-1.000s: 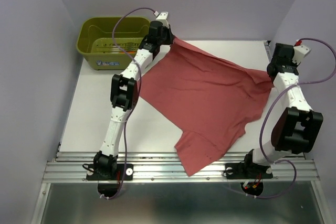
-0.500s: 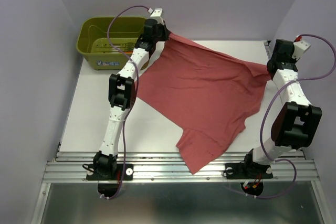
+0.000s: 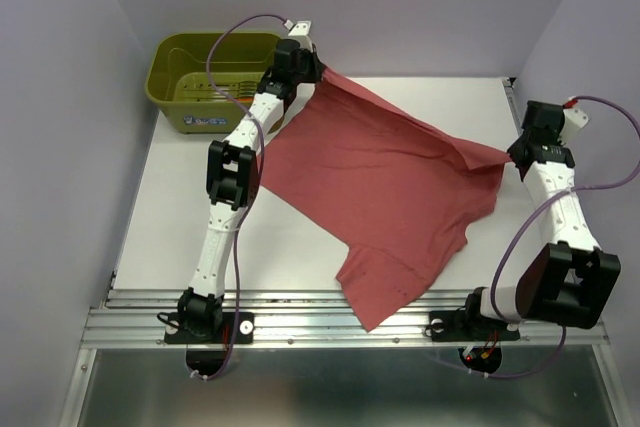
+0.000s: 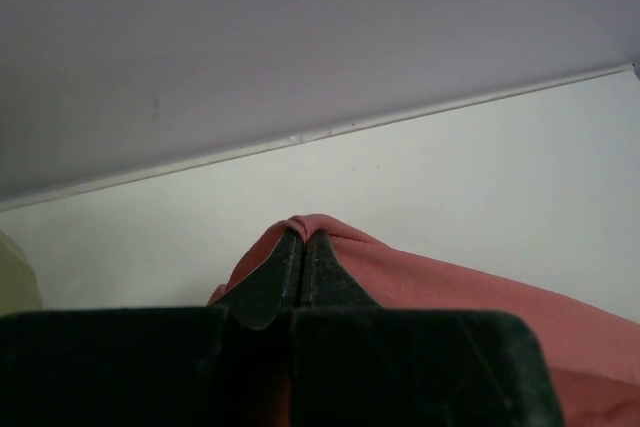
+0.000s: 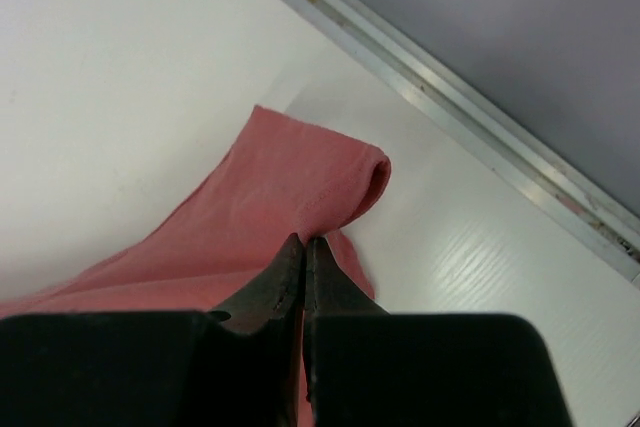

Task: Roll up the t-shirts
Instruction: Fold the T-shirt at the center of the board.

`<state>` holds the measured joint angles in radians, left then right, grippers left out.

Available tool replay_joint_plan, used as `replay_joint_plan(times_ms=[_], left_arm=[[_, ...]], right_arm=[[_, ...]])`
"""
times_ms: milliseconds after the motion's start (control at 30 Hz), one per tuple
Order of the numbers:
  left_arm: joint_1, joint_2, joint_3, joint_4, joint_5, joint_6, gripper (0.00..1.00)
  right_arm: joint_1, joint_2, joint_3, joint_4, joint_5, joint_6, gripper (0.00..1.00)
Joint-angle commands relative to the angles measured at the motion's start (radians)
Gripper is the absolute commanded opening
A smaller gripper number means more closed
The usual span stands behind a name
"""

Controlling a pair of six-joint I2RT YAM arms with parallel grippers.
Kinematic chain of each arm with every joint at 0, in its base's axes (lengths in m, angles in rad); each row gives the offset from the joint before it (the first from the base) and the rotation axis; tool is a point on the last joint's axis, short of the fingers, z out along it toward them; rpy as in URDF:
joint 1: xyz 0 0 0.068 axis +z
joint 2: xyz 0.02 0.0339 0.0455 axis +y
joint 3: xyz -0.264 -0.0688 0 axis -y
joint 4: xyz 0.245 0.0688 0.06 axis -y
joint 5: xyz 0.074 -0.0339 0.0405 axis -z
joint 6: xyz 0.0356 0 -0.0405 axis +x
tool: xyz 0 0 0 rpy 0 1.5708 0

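**Two grippers, one t-shirt stretched between them**

At the far left corner of the table stands an olive-green tub, apart from the cloth. Just right of it, the left gripper is clamped on a corner of the dusty brick-red t-shirt. Its wrist view shows the left gripper with its jaws pressed together and a small fold of fabric bulging out at the tips.

From that corner the t-shirt spreads rightward and toward the near side across the middle of the table. One edge runs fairly straight to the right-hand grip. A lower flap reaches the near edge and droops over the metal rail.

At the right edge, the right gripper is likewise closed on the opposite corner. In its wrist view a curled hem sticks out beyond the right gripper, whose jaws are tightly shut.

The cloth looks light, thin and entirely limp. It likely sags wherever it is unsupported, wrinkles easily and drags on the tabletop rather than sliding as one piece. It is not fragile, though a small pinch could slip if pulled hard. Corners and hems seem the best places to hold it, since the doubled, stitched fabric there gives the jaws more to bite. Two holds spaced well apart should keep an edge straight enough to start an even roll.
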<state>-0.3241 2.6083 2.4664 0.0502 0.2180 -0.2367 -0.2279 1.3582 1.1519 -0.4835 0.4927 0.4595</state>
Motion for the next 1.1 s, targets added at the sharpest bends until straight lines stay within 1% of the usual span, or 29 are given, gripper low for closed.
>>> replay_joint_plan(times_ms=[0,33,133,333,567,667,833,933,1067], left_arm=[[0.019,-0.097,-0.033,-0.024,0.012,0.053,0.0],[0.019,-0.117,-0.043,-0.036,0.015,0.056,0.0],[0.019,-0.151,-0.101,-0.049,0.018,0.068,0.0],[0.019,-0.215,-0.147,-0.164,0.011,0.103,0.0],[0.017,-0.284,-0.214,-0.21,0.007,0.099,0.0],[0.017,-0.295,-0.216,-0.223,0.007,0.099,0.0],[0.019,-0.295,-0.207,-0.251,0.011,0.096,0.0],[0.017,-0.289,-0.205,-0.26,0.009,0.088,0.0],[0.017,-0.283,-0.199,-0.271,0.02,0.074,0.0]], right_arm=[[-0.007,-0.089,-0.066,-0.086,-0.103,0.031,0.01],[-0.007,-0.125,-0.083,-0.098,-0.141,0.04,0.01],[-0.007,-0.165,-0.133,-0.119,-0.184,0.059,0.01],[-0.007,-0.235,-0.172,-0.176,-0.213,0.054,0.01],[-0.007,-0.306,-0.208,-0.213,-0.282,0.061,0.01],[-0.007,-0.333,-0.222,-0.227,-0.289,0.062,0.01],[-0.007,-0.379,-0.265,-0.257,-0.347,0.074,0.01],[-0.007,-0.415,-0.313,-0.262,-0.413,0.088,0.01],[0.007,-0.436,-0.297,-0.279,-0.439,0.088,0.01]])
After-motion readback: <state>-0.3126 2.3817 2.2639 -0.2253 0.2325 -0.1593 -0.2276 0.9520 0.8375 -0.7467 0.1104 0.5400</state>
